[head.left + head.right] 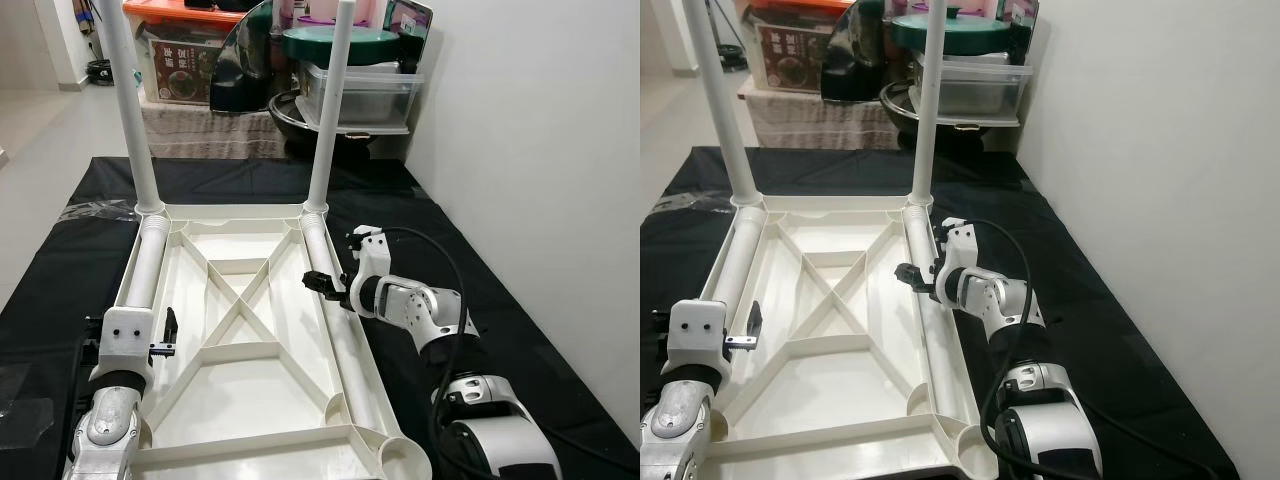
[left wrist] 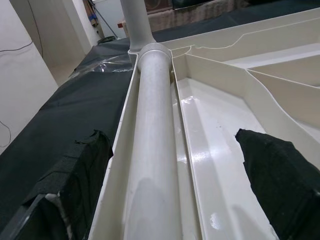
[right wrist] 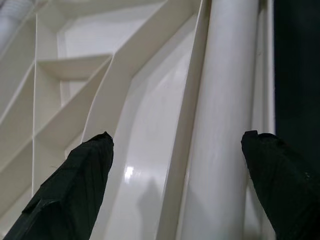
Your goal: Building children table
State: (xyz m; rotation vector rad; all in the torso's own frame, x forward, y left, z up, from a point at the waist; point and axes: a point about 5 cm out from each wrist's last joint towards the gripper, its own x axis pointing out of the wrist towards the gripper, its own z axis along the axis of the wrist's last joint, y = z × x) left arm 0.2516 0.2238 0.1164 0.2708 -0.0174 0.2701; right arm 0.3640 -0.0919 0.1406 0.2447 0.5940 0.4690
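Lying upside down: the white plastic table top (image 1: 250, 330) rests on a black sheet (image 1: 470, 250) spread over a work table, its ribbed underside facing up with a cross of ribs in the middle.
Near edge: the table top's closest corners run out of the eye views at the bottom, so the near-left corner cannot be made out.
Upright legs: two white legs stand in the far corner sockets, the left one (image 1: 128, 100) and the right one (image 1: 330, 110); both tops are cut off by the upper edge of the eye views.
Lying legs: one white tube (image 1: 145, 275) lies along the left side channel, another (image 1: 345, 330) along the right side channel, each with its ribbed end towards the upright leg.
Left gripper (image 2: 175, 180): low over the near end of the left tube, fingers (image 2: 82, 175) spread wide to either side of it, holding nothing; whether they touch the frame is unclear.
Right gripper (image 3: 175, 170): poised over the right tube about midway along, fingers (image 3: 75, 175) wide apart, one over the inner panel and one out past the tube's far side, gripping nothing.
Fingertips: in the eye views the right gripper's black tips are small and stick out in plain view to the left of its wrist.
Background: storage boxes (image 1: 190, 50), a dark pan (image 1: 310, 120) and a clear tub (image 1: 360, 95) are stacked by the wall (image 1: 540, 130); their labels are too small to read.
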